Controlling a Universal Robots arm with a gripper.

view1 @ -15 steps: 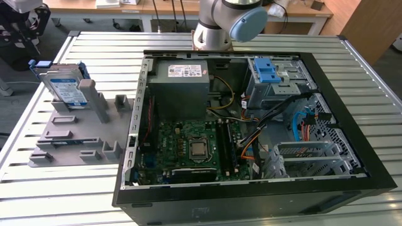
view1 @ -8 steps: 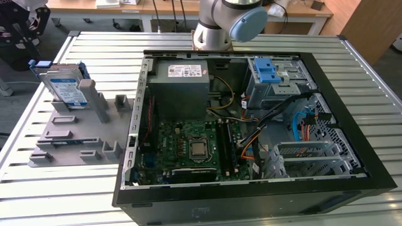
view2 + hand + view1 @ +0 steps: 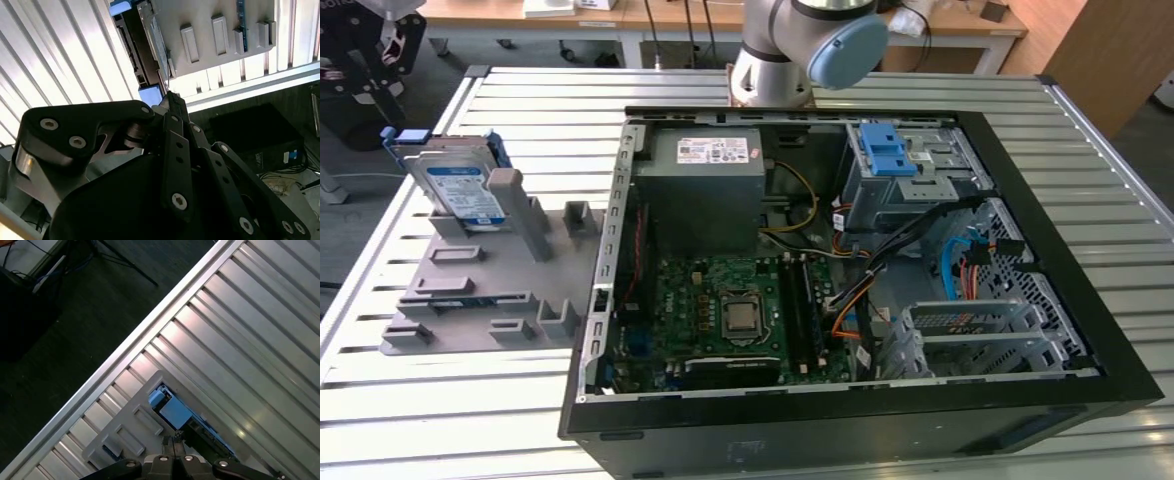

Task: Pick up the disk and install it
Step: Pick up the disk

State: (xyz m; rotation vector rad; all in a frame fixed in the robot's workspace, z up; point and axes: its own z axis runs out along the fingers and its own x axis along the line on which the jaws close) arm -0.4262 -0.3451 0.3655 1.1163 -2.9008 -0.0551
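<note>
The disk (image 3: 460, 190) stands on edge in a grey slotted holder (image 3: 480, 290) on the exterior view's left. It is silver with a white-and-blue label and a blue bracket. My gripper (image 3: 175, 444) hangs above the disk's far end, its black body at the exterior view's upper left (image 3: 374, 85). In the first wrist view the fingertips are together just above the disk's blue bracket (image 3: 172, 410), with nothing between them. The second wrist view shows the disk (image 3: 152, 37) edge-on past the shut fingertips (image 3: 170, 100).
An open computer case (image 3: 1067, 250) lies on the ribbed metal table (image 3: 520, 90), right of the holder. Inside are a grey cage with blue latches (image 3: 894, 160), a grey power box (image 3: 707, 190), cables and a motherboard. The arm's base (image 3: 787, 50) stands behind the case.
</note>
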